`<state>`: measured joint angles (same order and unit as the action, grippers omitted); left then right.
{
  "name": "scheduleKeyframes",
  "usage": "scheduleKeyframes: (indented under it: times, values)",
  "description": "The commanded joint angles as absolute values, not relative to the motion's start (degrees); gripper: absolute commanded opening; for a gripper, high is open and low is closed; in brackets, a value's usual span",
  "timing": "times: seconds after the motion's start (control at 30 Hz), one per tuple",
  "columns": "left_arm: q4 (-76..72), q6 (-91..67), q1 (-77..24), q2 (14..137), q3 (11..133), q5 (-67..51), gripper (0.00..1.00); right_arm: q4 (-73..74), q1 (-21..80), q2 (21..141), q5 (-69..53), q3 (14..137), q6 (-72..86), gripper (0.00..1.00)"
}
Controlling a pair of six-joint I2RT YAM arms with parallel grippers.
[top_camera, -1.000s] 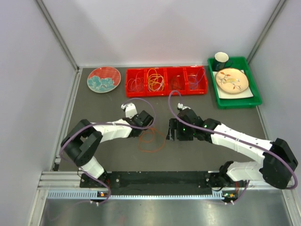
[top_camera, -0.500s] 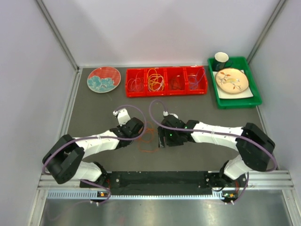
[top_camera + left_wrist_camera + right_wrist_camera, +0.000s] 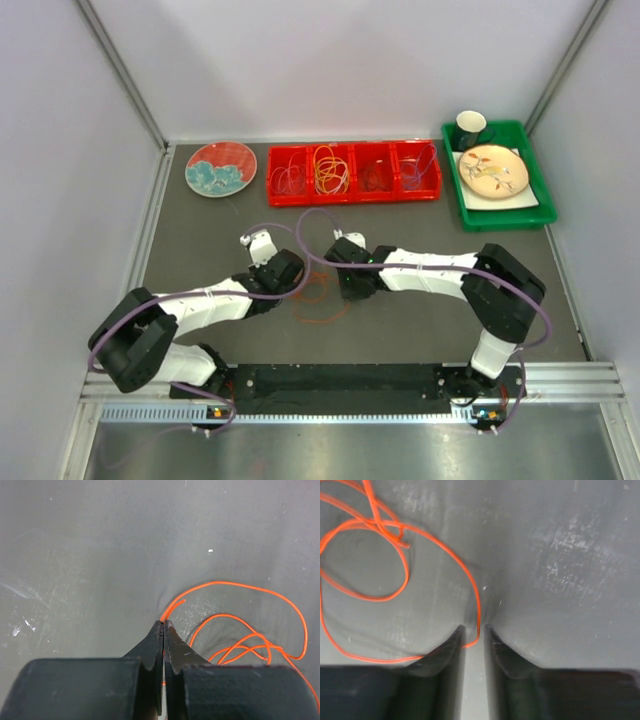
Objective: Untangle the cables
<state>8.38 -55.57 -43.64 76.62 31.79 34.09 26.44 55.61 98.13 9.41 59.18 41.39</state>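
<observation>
On the dark mat (image 3: 200, 240), orange cable (image 3: 220, 582) lying in loose loops

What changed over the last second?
The right gripper swept left to the orange cable; its jaws now straddle it, not yet shut. The left gripper drew back toward the bases, staying shut on the cable's end. Red tray and green tray unchanged.
</observation>
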Motion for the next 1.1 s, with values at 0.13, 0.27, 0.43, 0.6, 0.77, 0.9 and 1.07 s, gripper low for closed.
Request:
scheduleKeyframes:
  times: [0.13, 0.27, 0.43, 0.6, 0.77, 0.9, 1.07]
  values:
    - [11.0, -56.0, -43.5, 73.3, 34.1, 35.8, 0.00, 30.5, 56.0, 94.6, 18.2, 64.1, 37.5, 0.00]
    - [23.7, -56.8, -43.5, 69.6, 40.9, 40.3, 0.00, 37.9, 55.6, 87.4, 25.1, 70.2, 33.4, 0.00]
    - [27.9, -53.7, -43.5, 61.3, 44.6, 42.7, 0.00, 42.0, 55.1, 77.2, 25.1, 79.4, 24.1, 0.00]
    - [23.5, -54.4, -43.5, 58.4, 38.4, 40.5, 0.00, 38.1, 55.1, 68.2, 17.3, 89.5, 15.9, 0.00]
    - [13.8, -54.9, -43.5, 60.6, 31.2, 34.2, 0.00, 39.2, 55.1, 67.5, 22.6, 98.4, 10.8, 0.00]
    - [10.8, -54.5, -43.5, 63.9, 28.3, 33.1, 0.00, 38.9, 55.1, 67.3, 25.4, 99.1, 9.6, 0.00]
    - [7.7, -53.0, -43.6, 64.2, 27.3, 31.6, 0.00, 36.8, 55.1, 65.6, 26.8, 95.7, 11.3, 0.00]
